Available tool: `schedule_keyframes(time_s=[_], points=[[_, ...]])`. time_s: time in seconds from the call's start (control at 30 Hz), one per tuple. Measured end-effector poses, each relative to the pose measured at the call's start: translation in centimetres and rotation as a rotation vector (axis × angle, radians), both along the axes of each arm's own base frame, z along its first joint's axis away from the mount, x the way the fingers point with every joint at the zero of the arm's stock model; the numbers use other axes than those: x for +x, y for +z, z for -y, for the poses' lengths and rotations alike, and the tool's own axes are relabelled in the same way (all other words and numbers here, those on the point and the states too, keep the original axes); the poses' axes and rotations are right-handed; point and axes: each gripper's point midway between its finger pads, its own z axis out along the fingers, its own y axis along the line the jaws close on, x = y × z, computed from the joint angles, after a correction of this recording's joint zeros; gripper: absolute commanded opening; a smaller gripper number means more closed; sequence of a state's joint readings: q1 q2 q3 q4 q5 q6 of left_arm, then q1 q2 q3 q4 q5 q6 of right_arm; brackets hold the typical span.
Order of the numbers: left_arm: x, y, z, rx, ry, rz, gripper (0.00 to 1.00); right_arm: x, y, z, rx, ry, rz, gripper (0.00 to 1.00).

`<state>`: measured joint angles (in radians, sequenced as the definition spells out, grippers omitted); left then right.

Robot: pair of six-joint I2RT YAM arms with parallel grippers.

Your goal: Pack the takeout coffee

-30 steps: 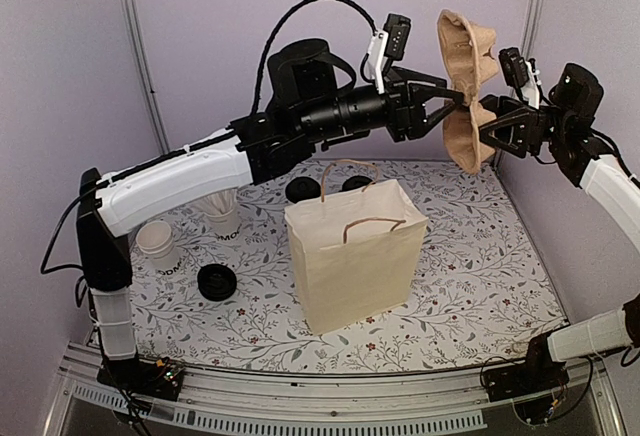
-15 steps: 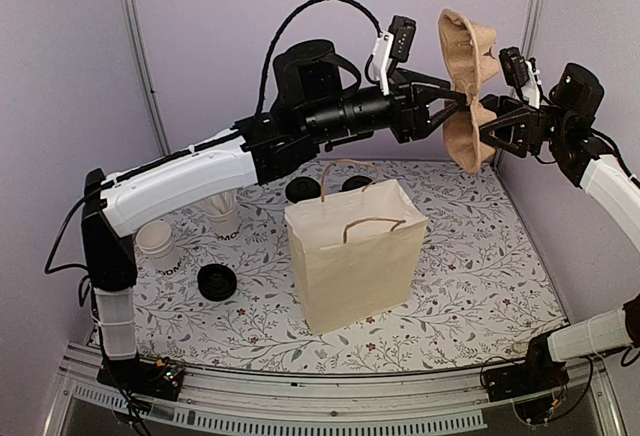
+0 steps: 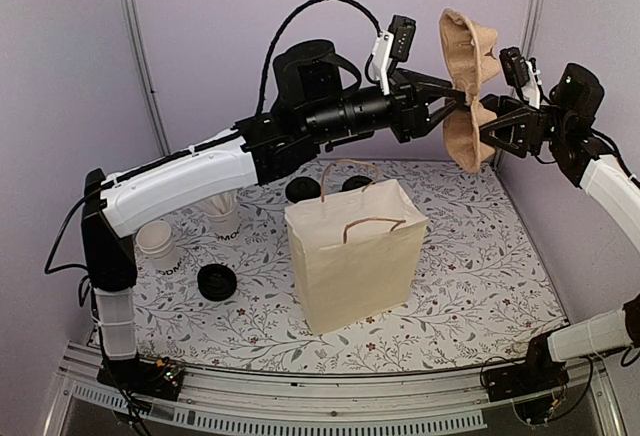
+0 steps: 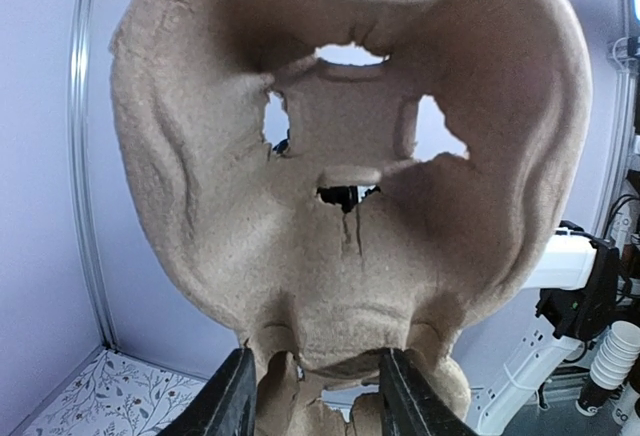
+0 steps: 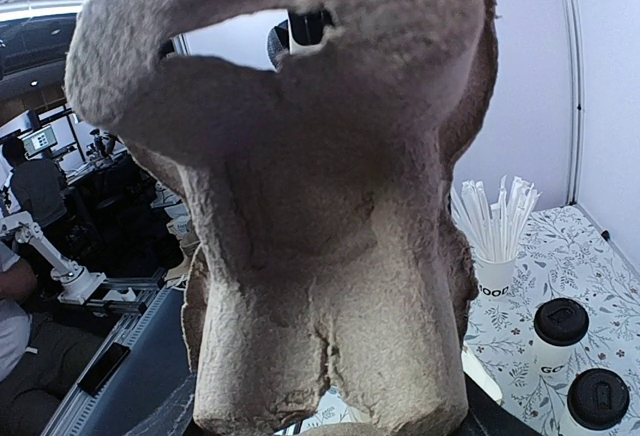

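Observation:
A brown pulp cup carrier (image 3: 466, 86) hangs upright in the air at the back right, above the table. My left gripper (image 3: 458, 106) is part open around its middle ridge from the left, with fingers (image 4: 236, 398) on both sides of the pulp (image 4: 340, 186). My right gripper (image 3: 484, 122) holds it from the right. The carrier (image 5: 320, 206) fills the right wrist view and hides those fingers. Two takeout coffees with black lids (image 3: 300, 190) (image 3: 355, 183) stand behind the paper bag (image 3: 355, 256). They also show in the right wrist view (image 5: 560, 332) (image 5: 598, 398).
The cream paper bag with handles stands open at the table's middle. A cup of white sticks (image 3: 222, 214) and stacked lidless cups (image 3: 158, 241) stand at the left. A black lid (image 3: 216, 282) lies near them. Purple walls close the back and sides.
My left arm has shifted slightly to the right. The carrier and my right gripper have barely moved.

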<state>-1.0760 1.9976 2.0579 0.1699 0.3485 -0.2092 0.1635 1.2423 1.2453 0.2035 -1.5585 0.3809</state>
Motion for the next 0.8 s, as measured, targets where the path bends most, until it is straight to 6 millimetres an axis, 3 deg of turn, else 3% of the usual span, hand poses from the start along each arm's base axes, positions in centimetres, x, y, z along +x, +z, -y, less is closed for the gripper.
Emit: schedule_keyframes(time_s=[0.2,0.33,0.8], points=[[-0.19,-0.10,0.09,-0.006,-0.003,0.003,0.43,0.05,-0.12,0.01,-0.001,-0.001,-0.003,0.62],[-0.42,-0.35,0.13,-0.008,-0.007,0.002,0.53,0.08,-0.15,0.01,-0.001,-0.001,-0.006,0.62],[-0.64,-0.72,0.41,-0.003,0.001,-0.005,0.52,0.25,-0.74,-0.04,-0.003,0.000,-0.018,0.63]])
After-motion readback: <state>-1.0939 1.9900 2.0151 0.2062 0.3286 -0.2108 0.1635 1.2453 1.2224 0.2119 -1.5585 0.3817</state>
